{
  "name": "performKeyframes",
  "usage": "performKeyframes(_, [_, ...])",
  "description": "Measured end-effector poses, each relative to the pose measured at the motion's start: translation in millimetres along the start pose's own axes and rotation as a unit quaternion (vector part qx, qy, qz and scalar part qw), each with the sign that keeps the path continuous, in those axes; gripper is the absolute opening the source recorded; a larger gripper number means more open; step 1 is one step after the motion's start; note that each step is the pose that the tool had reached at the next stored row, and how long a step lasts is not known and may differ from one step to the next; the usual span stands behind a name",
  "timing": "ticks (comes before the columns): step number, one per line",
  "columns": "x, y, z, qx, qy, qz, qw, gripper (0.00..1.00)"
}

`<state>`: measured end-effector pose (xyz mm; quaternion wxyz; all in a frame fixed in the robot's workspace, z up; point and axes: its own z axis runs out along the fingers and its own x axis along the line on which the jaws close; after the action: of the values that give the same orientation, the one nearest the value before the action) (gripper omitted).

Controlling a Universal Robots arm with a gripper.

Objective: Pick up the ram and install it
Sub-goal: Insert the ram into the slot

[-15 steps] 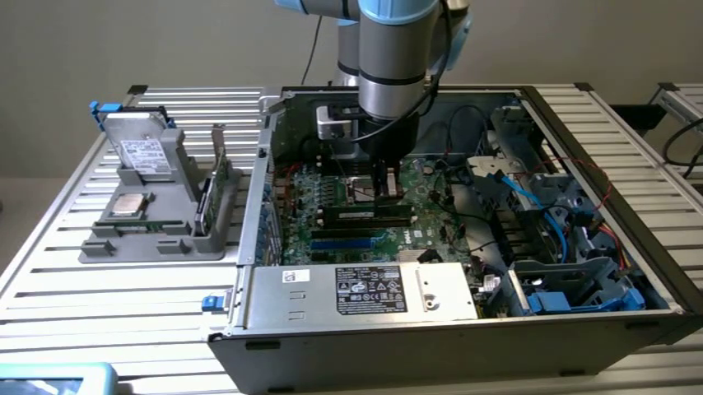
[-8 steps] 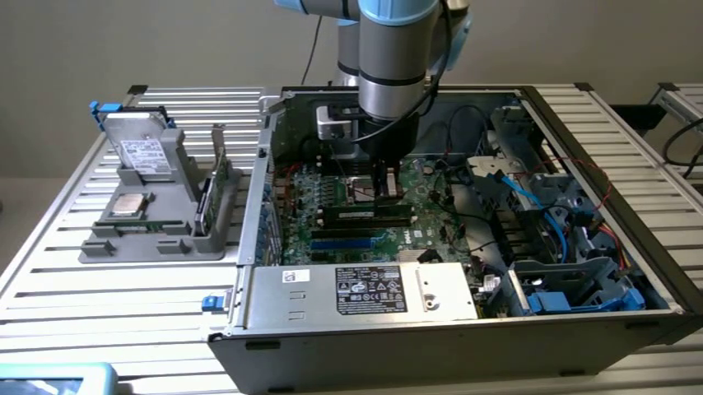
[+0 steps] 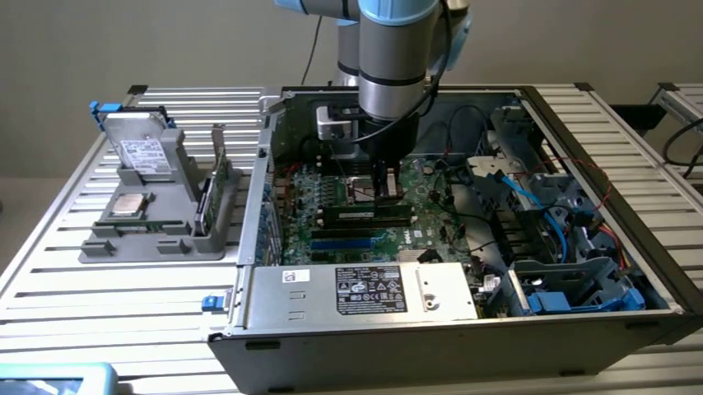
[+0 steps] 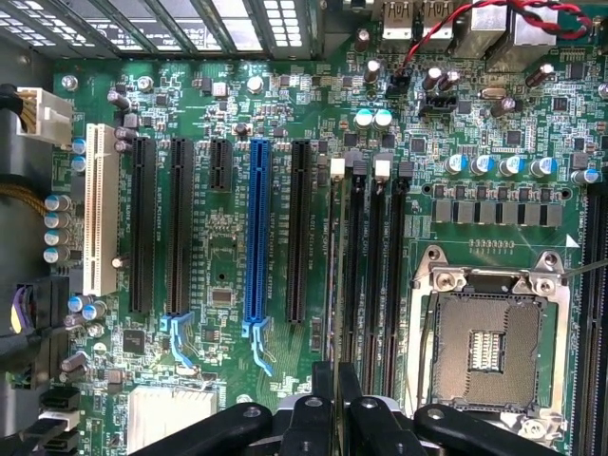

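The Universal Robots arm (image 3: 393, 49) comes straight down from above into the open computer case (image 3: 659, 271), its wrist vertical and its lower link passing the case's rear edge. The gripper (image 3: 381, 196) points down at the motherboard (image 4: 228, 247), with its fingertips low over the row of black memory slots (image 4: 378, 275), just beside the empty processor socket (image 4: 489, 332).

In the wrist view the two dark fingers (image 4: 323, 380) stand narrow, close to each other, clamped on a thin board seen edge-on: the ram (image 4: 338, 266). It runs away from the fingers as a slim line, parallel to the memory slots and in line with the outermost one, the slot on the side of the blue expansion slot (image 4: 256, 228). Whether its lower edge is already seated in that slot or just above it cannot be told.

At the exterior view's left, outside the case, a grey fixture (image 3: 165, 239) sits on the slatted aluminium table (image 3: 110, 288). It carries a hard drive (image 3: 143, 152) leaning upright and a square silver processor chip (image 3: 130, 205) lying flat, well apart from the gripper.
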<state>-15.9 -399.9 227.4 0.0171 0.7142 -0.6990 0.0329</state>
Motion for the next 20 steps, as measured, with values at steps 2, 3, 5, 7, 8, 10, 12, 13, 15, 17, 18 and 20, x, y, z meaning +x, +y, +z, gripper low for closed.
performKeyframes(2, [0.0, 0.2, 0.0, 0.0000, 0.0000, 0.000, 1.0000, 0.14])
performKeyframes(3, [0.0, 0.5, 0.1, 0.0000, -0.0001, 0.000, 1.0000, 0.14])
performKeyframes(5, [-0.1, 1.0, 0.1, 0.0000, 0.0000, 0.000, 1.0000, 0.14])
performKeyframes(7, [-0.3, 1.0, 0.4, 0.0001, -0.0002, 0.000, 1.0000, 0.14])
performKeyframes(8, [-0.4, 1.0, 0.4, 0.0000, -0.0002, 0.000, 1.0000, 0.14])
performKeyframes(10, [-0.5, 1.0, 0.4, 0.0000, 0.0000, 0.001, 1.0000, 0.14])
performKeyframes(12, [-0.6, 1.0, 0.5, -0.0001, 0.0000, 0.002, 1.0000, 0.14])
performKeyframes(13, [-0.6, 1.0, 0.5, -0.0002, 0.0000, 0.002, 1.0000, 0.14])
performKeyframes(15, [-0.6, 0.6, 0.5, -0.0002, 0.0001, 0.003, 1.0000, 0.14])
performKeyframes(17, [-0.6, 0.3, 0.6, -0.0003, 0.0000, 0.004, 1.0000, 0.14])
performKeyframes(18, [-0.6, 0.3, 0.7, -0.0003, 0.0000, 0.005, 1.0000, 0.14])
performKeyframes(20, [-0.6, 0.2, 0.7, -0.0003, 0.0000, 0.005, 1.0000, 0.14])
